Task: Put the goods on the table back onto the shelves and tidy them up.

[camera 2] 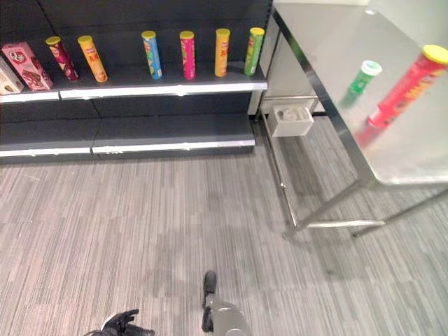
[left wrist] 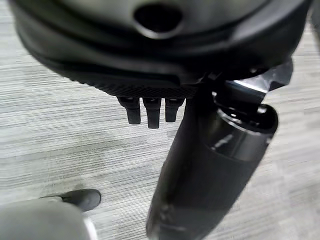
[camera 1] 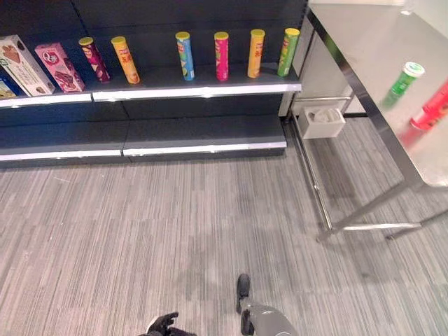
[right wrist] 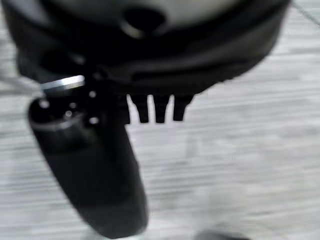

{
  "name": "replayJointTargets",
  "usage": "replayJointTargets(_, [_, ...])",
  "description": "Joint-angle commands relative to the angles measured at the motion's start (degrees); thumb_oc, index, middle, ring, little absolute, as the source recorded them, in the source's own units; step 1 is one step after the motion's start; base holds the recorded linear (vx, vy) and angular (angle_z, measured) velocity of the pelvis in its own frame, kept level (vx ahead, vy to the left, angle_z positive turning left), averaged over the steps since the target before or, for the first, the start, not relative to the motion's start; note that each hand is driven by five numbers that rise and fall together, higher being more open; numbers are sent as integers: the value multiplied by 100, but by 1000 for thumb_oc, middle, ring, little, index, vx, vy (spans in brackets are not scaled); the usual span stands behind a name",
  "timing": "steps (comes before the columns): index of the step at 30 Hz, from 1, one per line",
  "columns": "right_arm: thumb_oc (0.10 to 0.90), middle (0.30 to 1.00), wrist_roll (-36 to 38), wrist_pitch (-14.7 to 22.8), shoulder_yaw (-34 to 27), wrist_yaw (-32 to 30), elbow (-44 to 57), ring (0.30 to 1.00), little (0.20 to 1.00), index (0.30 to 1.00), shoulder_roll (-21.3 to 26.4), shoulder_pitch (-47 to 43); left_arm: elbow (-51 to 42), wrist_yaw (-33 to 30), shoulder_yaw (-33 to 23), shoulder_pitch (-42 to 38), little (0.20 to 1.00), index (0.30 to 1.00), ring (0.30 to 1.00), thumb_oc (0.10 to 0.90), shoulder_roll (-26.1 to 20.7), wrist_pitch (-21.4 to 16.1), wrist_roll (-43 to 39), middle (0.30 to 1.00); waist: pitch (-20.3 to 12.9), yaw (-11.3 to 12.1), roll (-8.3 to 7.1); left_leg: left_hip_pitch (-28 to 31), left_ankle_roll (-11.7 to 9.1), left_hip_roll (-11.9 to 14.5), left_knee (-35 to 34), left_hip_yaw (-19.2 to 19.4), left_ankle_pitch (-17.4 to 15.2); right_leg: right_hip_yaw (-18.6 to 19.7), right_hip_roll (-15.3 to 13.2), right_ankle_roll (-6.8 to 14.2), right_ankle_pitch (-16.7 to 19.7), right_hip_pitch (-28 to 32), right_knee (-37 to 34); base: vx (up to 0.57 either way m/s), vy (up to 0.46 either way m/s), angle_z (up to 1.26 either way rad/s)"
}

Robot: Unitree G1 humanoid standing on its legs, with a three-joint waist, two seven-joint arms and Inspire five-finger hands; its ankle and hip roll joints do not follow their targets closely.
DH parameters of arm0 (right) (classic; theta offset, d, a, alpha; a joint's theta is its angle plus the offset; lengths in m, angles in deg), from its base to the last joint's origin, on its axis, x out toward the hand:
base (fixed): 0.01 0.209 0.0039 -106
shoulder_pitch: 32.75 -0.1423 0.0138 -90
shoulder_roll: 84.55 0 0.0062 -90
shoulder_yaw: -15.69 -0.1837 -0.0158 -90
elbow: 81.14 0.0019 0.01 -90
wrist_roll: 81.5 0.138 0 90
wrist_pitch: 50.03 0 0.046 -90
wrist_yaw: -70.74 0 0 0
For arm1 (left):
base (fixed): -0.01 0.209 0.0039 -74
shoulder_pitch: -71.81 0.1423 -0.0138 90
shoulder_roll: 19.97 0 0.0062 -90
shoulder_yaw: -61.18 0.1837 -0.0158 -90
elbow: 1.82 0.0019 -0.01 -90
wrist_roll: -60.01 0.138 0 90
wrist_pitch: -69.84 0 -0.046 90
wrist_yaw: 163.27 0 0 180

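Observation:
On the steel table point(camera 1: 374, 42) at the right, a green tube point(camera 1: 404, 78) stands beside a red tube point(camera 2: 409, 80). The dark shelf unit's upper shelf point(camera 1: 196, 89) carries several upright snack tubes in a row, from a maroon one point(camera 1: 94, 60) to a green one point(camera 1: 287, 52). My left hand point(camera 1: 162, 323) hangs low over the floor, far from table and shelf. In its wrist view the left hand point(left wrist: 151, 114) is open and holds nothing. My right hand point(right wrist: 157, 112) also hangs open over the carpet, its thumb point(right wrist: 95, 165) straight and nothing in it.
Snack boxes point(camera 1: 59, 66) stand at the left end of the upper shelf. The lower shelf point(camera 1: 203, 133) is bare. A white bin point(camera 1: 325, 122) sits under the table by its leg point(camera 1: 311, 175). Grey striped carpet point(camera 1: 175, 231) stretches between me and the shelves.

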Motion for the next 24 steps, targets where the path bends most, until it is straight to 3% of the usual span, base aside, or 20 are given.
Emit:
replayJointTargets(1, [800, 900, 184, 179, 130, 24, 207, 900, 900, 900, 383, -12, -387, 41, -13, -94, 900, 900, 900, 800, -339, -167, -67, 900, 56, 78, -320, -1419, -418, 537, 1950, 286, 709, 561, -420, 1241, -323, 284, -47, 173, -146, -28])
replayJointTargets(3, [800, 900, 292, 183, 108, -31, 299, 900, 900, 900, 435, -49, -403, -14, -120, 26, 900, 900, 900, 800, -351, -127, -161, 900, 213, 295, -511, -2218, -306, 155, 3801, 350, 826, 698, -458, 1077, -466, 606, -71, 329, -199, -44])
replayJointTargets(4, [800, 900, 276, 144, 133, -27, 321, 900, 900, 900, 457, -67, -376, -30, -176, 121, 900, 900, 900, 800, -327, -126, -206, 900, 310, 536, -509, -2934, -125, -146, 4428, 537, 428, 953, -373, 1036, -531, 933, -156, 300, -117, -87])
replayJointTargets(5, [800, 900, 276, 144, 132, -27, 321, 900, 900, 900, 455, -67, -376, -30, -176, 120, 900, 900, 900, 800, -329, -126, -206, 900, 299, 530, -522, -2946, -124, -159, 4417, 536, 443, 951, -387, 1038, -529, 920, -156, 356, -64, -92])
replayJointTargets(6, [800, 900, 224, 152, 191, -7, 334, 900, 900, 900, 436, -72, -382, -2, -170, 169, 900, 900, 900, 800, -295, -134, -224, 900, 300, 634, -528, -3169, -43, -204, 4159, 565, 353, 1060, -383, 1052, -572, 1130, -251, 395, 10, -93])
replayJointTargets(7, [800, 900, 175, 154, 282, -3, 340, 900, 900, 900, 399, -87, -368, 28, -191, 226, 900, 900, 900, 800, -252, -156, -253, 900, 336, 805, -453, -3360, 84, -267, 2974, 509, 275, 1275, -312, 1085, -710, 1396, -326, 397, 8, -80])
replayJointTargets(8, [800, 900, 175, 154, 283, -3, 340, 900, 900, 900, 397, -88, -368, 28, -191, 226, 900, 900, 900, 800, -254, -156, -253, 900, 330, 799, -473, -3354, 84, -286, 2939, 511, 301, 1272, -332, 1087, -709, 1389, -326, 366, 51, -89])
replayJointTargets(9, [800, 900, 159, 159, 328, -6, 344, 900, 900, 900, 389, -111, -351, 26, -195, 264, 900, 900, 900, 800, -254, -162, -234, 900, 337, 871, -418, -3234, 102, -319, 1983, 375, 375, 1346, -264, 1118, -761, 1486, -344, 274, 57, -58])
replayJointTargets(10, [800, 900, 112, 176, 357, -7, 319, 900, 900, 900, 386, -118, -290, 15, -225, 302, 900, 900, 900, 800, -269, -159, -217, 900, 313, 969, -296, -3116, 37, -266, 471, 30, 753, 1429, -107, 1143, -875, 1609, -410, 515, 77, -48])
replayJointTargets(11, [800, 900, 38, 183, 361, -56, 256, 900, 900, 900, 390, -131, -244, -4, -255, 301, 900, 900, 900, 800, -279, -155, -235, 900, 266, 1059, -192, -3056, -105, -53, -771, -190, 1206, 1431, 32, 1124, -1128, 1875, -435, 525, 72, -39])
replayJointTargets(12, [800, 900, 1, 184, 353, -28, 236, 900, 900, 900, 382, -104, -138, 6, -266, 328, 900, 900, 900, 800, -261, -159, -197, 900, 148, 1022, -125, -2855, -139, 50, -1183, -310, 1299, 1495, 89, 1110, -1224, 1941, -372, 369, 38, -27])
replayJointTargets(14, [800, 900, -27, 193, 327, -53, 225, 900, 900, 900, 355, -57, -103, 7, -296, 349, 900, 900, 900, 800, -246, -147, -180, 900, 103, 1024, -91, -2698, -122, 113, -1245, -300, 1408, 1483, 81, 1106, -1339, 2005, -332, 208, 66, -28])
replayJointTargets(17, [800, 900, -115, 165, 313, -40, 242, 900, 900, 900, 287, -34, -50, -8, -371, 367, 900, 900, 900, 800, -282, -145, -185, 900, -34, 995, -184, -2443, -94, 107, -1286, -225, 1346, 1595, -151, 1190, -1489, 1922, 69, 291, 132, -80])
replayJointTargets(18, [800, 900, -140, 178, 325, -44, 226, 900, 900, 900, 286, -89, -77, -29, -406, 310, 900, 900, 900, 800, -337, -134, -242, 900, -61, 1034, -187, -2271, -1, 167, -1349, -68, 1261, 1639, -257, 1293, -1506, 1719, 644, 209, 96, -96])
replayJointTargets(19, [800, 900, -139, 178, 325, -44, 226, 900, 900, 900, 285, -90, -77, -29, -406, 309, 900, 900, 900, 800, -338, -134, -242, 900, -61, 1043, -191, -2271, 0, 167, -1349, -58, 1259, 1648, -259, 1294, -1518, 1708, 665, 166, 69, -103])
replayJointTargets(22, [800, 900, -62, 172, 280, -80, 258, 900, 900, 900, 304, -212, -152, -91, -395, 132, 900, 900, 900, 800, -458, -150, -323, 900, 87, 974, -146, -2103, 102, 297, -1403, 112, 1177, 1499, -388, 1487, -1187, 1009, 1787, 80, -6, -74])
replayJointTargets(23, [800, 900, -89, 174, 259, -117, 247, 900, 900, 900, 292, -229, -170, -128, -383, 93, 900, 900, 900, 800, -497, -175, -320, 900, 105, 1014, -122, -2056, 69, 393, -1457, 228, 1128, 1134, -668, 1541, -1079, 884, 1789, 157, -145, -24])
replayJointTargets(24, [800, 900, -113, 150, 218, -155, 215, 900, 900, 900, 275, -239, -219, -158, -341, 4, 900, 900, 900, 800, -547, -178, -336, 900, 48, 1044, -101, -1967, -62, 586, -1577, 441, 1049, 241, -1144, 1467, -1110, 956, 1221, 204, -187, -13])
